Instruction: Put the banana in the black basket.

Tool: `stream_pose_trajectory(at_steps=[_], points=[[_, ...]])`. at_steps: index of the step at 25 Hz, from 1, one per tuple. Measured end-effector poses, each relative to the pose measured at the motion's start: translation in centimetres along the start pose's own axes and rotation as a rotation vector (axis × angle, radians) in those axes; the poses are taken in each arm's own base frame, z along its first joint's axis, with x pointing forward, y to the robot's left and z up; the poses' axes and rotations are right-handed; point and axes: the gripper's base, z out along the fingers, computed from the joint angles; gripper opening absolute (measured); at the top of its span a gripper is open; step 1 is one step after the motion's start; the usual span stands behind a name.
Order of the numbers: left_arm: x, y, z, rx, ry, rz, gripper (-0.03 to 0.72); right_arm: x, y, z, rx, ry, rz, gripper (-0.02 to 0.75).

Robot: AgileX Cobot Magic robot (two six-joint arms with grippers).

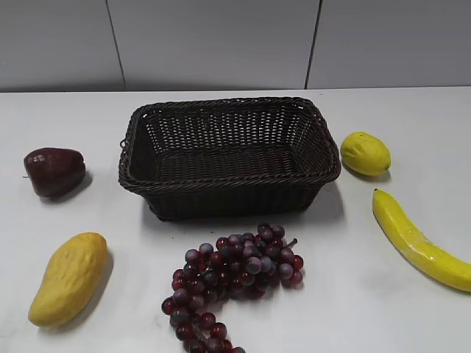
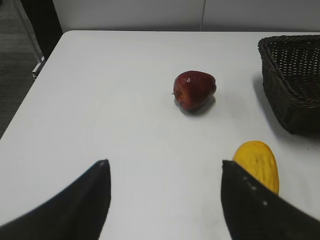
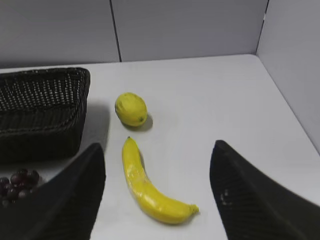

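Observation:
The banana [image 1: 418, 243] lies on the white table to the right of the black basket [image 1: 321, 151], running off the right edge of the exterior view. In the right wrist view the banana [image 3: 146, 183] lies between and beyond my open, empty right gripper's fingers [image 3: 156, 148], and the basket's corner [image 3: 75, 117] shows at left. My left gripper [image 2: 165, 162] is open and empty above bare table, with the basket's corner [image 2: 285, 95] at far right. Neither gripper shows in the exterior view. The basket is empty.
A lemon [image 1: 365, 153] sits right of the basket, just behind the banana. A dark red apple [image 1: 54, 171] and a yellow mango [image 1: 69, 276] lie left. A bunch of purple grapes [image 1: 232, 276] lies in front of the basket. A wall stands right of the table.

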Motion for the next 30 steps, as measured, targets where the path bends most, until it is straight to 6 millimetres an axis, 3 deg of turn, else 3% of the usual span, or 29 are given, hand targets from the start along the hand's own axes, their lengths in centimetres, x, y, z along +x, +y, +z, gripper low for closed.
stream_pose_trajectory(at_steps=[7,11,16,18,22,26,30], points=[[0.0,0.0,0.0,0.0,0.0,0.0,0.502,-1.0,0.0,5.1,0.002,0.043,0.0,0.531],[0.0,0.0,0.0,0.0,0.0,0.0,0.489,-1.4,0.1,8.5,0.004,0.108,-0.015,0.631],[0.0,0.0,0.0,0.0,0.0,0.0,0.484,-1.4,0.1,12.8,0.007,0.314,-0.044,0.657],[0.0,0.0,0.0,0.0,0.0,0.0,0.484,-1.0,0.1,15.3,-0.009,0.468,-0.078,0.657],[0.0,0.0,0.0,0.0,0.0,0.0,0.484,-0.6,0.6,17.6,-0.046,0.604,-0.104,0.657],[0.0,0.0,0.0,0.0,0.0,0.0,0.482,0.3,2.3,20.9,-0.124,0.739,-0.193,0.657],[0.0,0.0,0.0,0.0,0.0,0.0,0.466,2.3,3.4,23.8,-0.156,0.875,-0.267,0.657]])
